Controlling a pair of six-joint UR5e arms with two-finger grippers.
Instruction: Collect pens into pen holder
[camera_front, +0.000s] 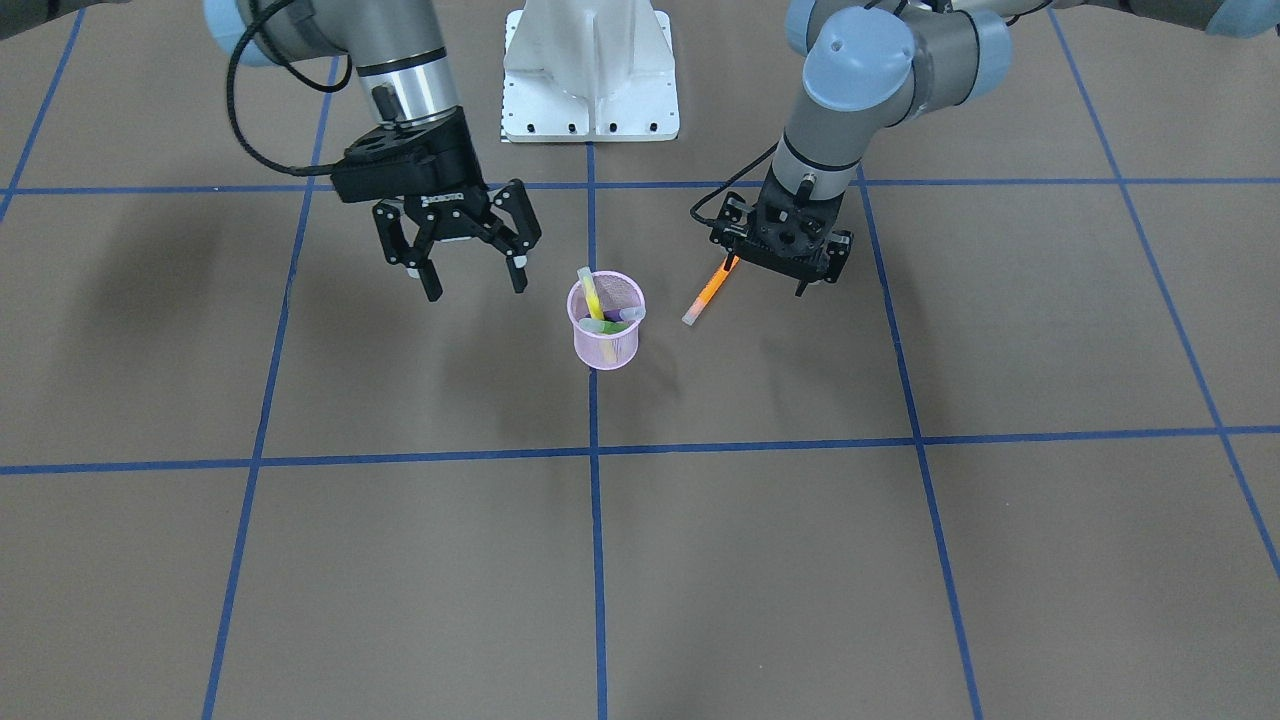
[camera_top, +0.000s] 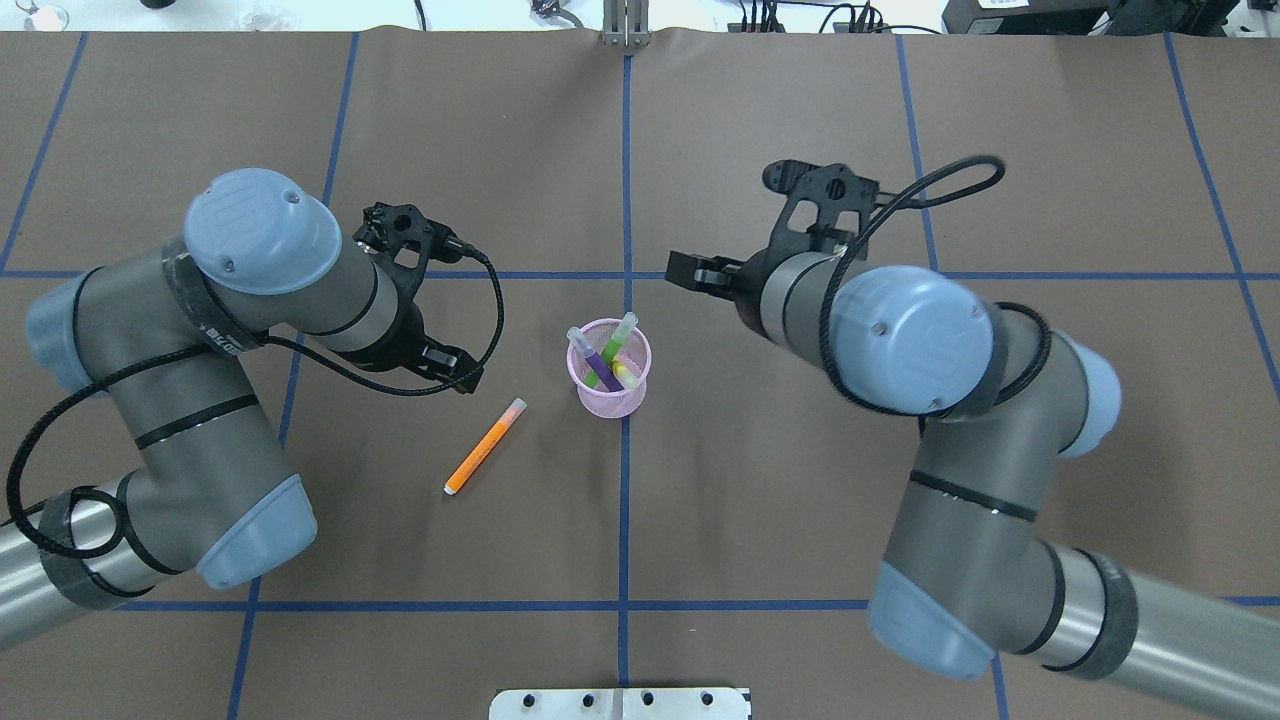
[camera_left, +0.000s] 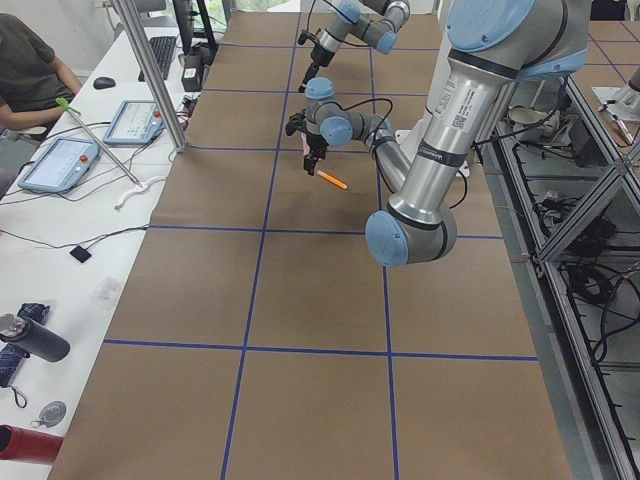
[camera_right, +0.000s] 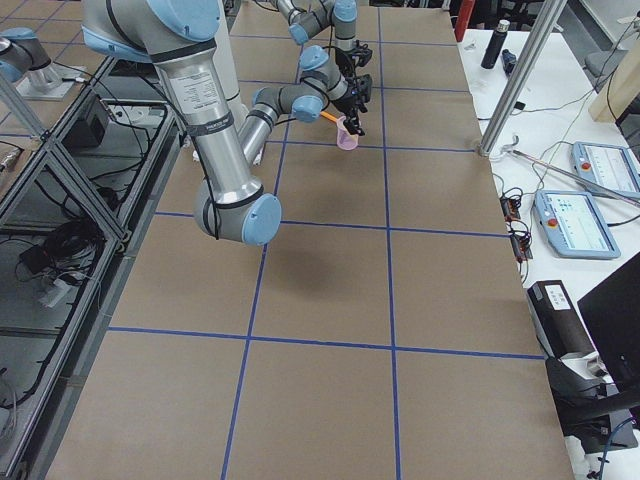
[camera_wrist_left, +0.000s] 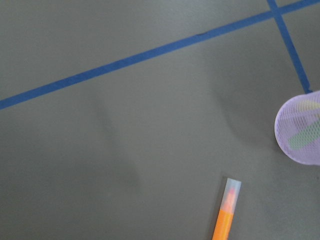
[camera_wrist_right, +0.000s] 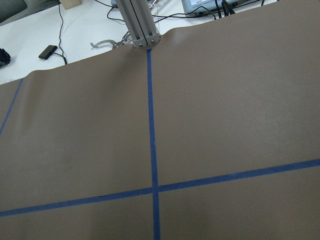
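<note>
Overhead exterior: pen holder (camera_top: 606, 402) holds purple pen (camera_top: 593, 358), green pen (camera_top: 618, 336), yellow pen (camera_top: 627, 375).

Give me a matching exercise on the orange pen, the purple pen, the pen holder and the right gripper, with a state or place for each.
1 orange pen
2 purple pen
3 pen holder
4 right gripper

A open, holding nothing
B lying flat on the table
C standing upright on a blue tape line
D leaning inside the pen holder

Pairs: 1-B, 2-D, 3-C, 4-A
</note>
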